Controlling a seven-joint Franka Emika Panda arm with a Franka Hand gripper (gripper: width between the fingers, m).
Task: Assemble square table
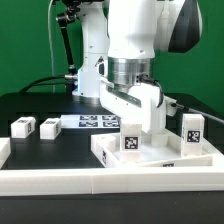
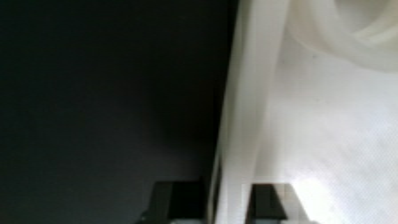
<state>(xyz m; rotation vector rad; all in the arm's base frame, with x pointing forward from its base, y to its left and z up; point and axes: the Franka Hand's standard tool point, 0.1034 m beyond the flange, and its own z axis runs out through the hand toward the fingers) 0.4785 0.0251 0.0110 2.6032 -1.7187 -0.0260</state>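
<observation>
Seemingly positioning the tabletop, lower right in the exterior view, with the tool pinched shut on its rim; next probably releasing and fetching a leg from that view's left.

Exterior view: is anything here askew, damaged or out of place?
Nothing stands out. The tabletop lies flat by the border wall, with the claw shut on its rim. Two loose legs rest at the exterior view's left, apart from it. No damage shows.

White tabletop lies flat, two legs upright at its corners, two legs well apart.
</observation>
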